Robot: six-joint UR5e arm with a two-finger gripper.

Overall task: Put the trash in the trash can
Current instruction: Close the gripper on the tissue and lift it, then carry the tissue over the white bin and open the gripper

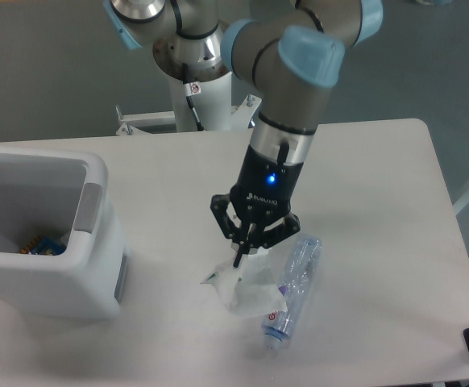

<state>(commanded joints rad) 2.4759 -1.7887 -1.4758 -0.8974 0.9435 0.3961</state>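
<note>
Camera: paper wad (pixel 246 290) masking bottle (pixel 292 278) (label)

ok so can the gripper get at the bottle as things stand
Probably not right now: the gripper is shut on the paper wad, which hangs over part of the bottle. The bottle's right side lies open on the table.
</note>
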